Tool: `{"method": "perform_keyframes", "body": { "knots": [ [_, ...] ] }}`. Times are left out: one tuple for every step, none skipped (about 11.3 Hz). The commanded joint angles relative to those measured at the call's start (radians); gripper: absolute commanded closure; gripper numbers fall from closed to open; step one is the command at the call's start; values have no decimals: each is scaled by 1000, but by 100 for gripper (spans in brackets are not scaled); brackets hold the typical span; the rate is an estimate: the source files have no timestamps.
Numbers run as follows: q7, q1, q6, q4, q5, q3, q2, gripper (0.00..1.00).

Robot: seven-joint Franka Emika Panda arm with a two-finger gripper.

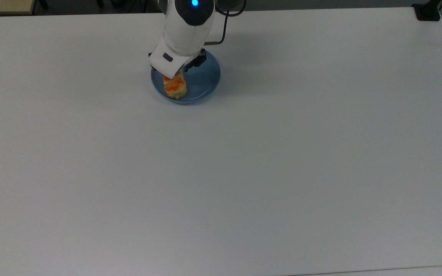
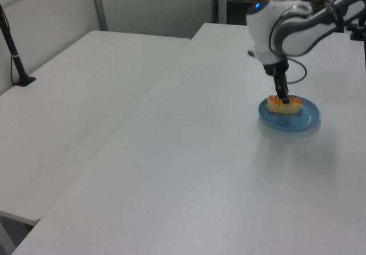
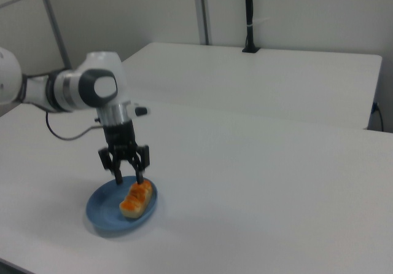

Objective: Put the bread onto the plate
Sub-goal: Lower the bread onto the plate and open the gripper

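Bread (image 3: 136,199) lies on the blue plate (image 3: 101,212), toward the right view's right side of it — plate sits on the white table (image 3: 258,188). End effector (image 3: 129,179) directly above the bread's far end, fingers spread apart, released — tips just over the orange-topped piece.

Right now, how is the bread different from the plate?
The bread is pale yellow with orange patches; the plate is plain blue. The bread is oblong and chunky; the plate is round and shallow. The bread is much smaller and lies inside the plate's rim.
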Motion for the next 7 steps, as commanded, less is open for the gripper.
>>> {"method": "perform_keyframes", "body": {
  "knots": [
    [128, 3, -238, 211, 98, 5, -126, 0],
    [133, 1, -281, 270, 101, 14, -130, 0],
    [135, -24, -284, 296, 107, 26, -140, 0],
    [133, -75, -278, 320, 125, 57, -145, 0],
    [133, -118, -275, 342, 132, 86, -143, 0],
    [133, -138, -272, 345, 133, 96, -143, 0],
    [133, -156, -269, 345, 135, 96, -143, 0]
  ]
}}
